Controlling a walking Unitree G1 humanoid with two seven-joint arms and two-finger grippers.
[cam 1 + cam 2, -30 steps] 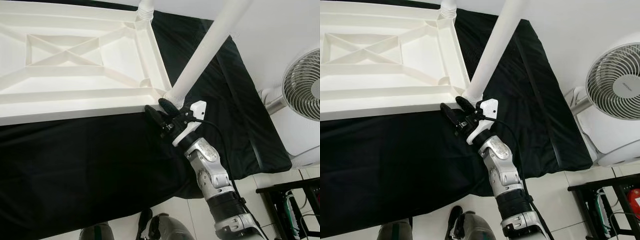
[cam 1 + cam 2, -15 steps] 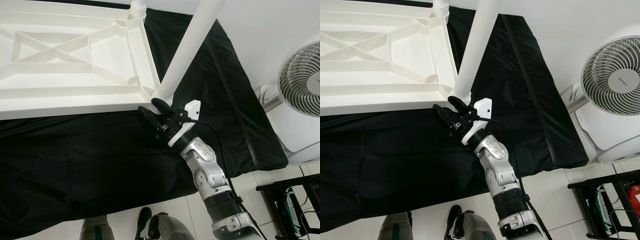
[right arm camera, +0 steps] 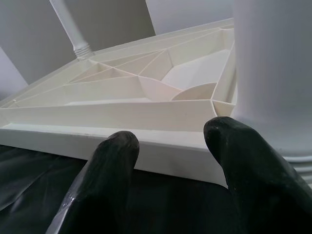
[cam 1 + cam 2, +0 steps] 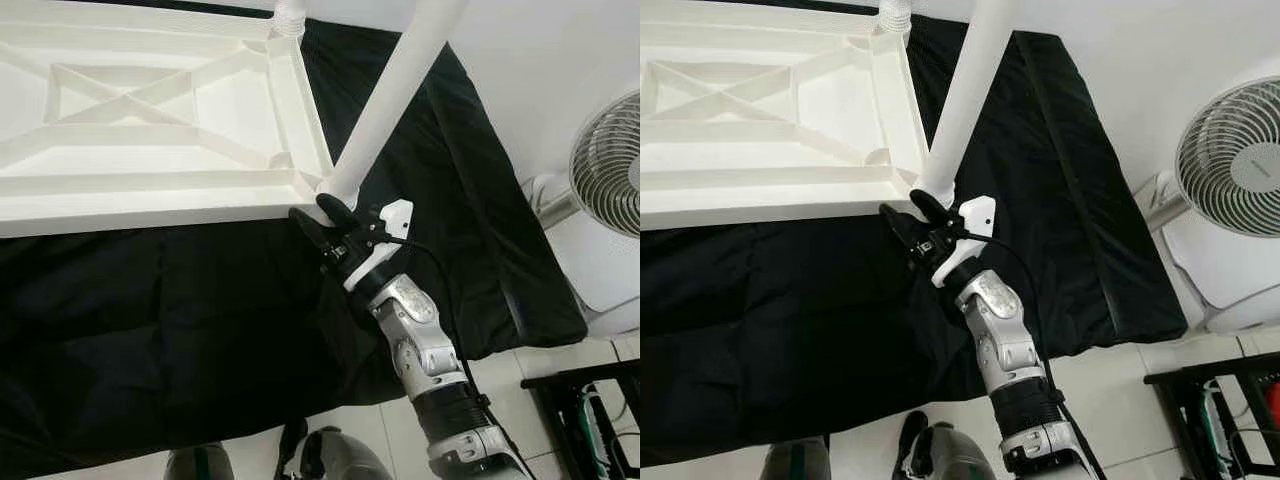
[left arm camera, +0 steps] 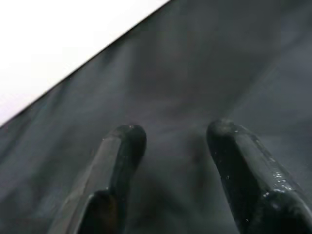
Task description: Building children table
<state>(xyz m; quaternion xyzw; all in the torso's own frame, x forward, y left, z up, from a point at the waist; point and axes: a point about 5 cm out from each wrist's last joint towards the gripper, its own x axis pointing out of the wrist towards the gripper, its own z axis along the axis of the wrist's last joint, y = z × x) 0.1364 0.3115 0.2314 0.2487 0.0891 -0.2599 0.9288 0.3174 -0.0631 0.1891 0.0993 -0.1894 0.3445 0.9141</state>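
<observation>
Since a second earlier the right tool (image 4: 322, 218) had hardly shifted, fingers spread at the white leg (image 4: 390, 95)'s base, where a sideways nudge might cross-thread it in the upturned table frame (image 4: 160, 195)'s corner socket.

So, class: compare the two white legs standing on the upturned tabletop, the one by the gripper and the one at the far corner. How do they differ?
The near leg rises from the corner beside the right gripper, while the far leg stands at the back corner, away from it. The near leg shows a long shaft; the far leg shows just its ribbed base. Both are white, round and upright on the tabletop.
</observation>
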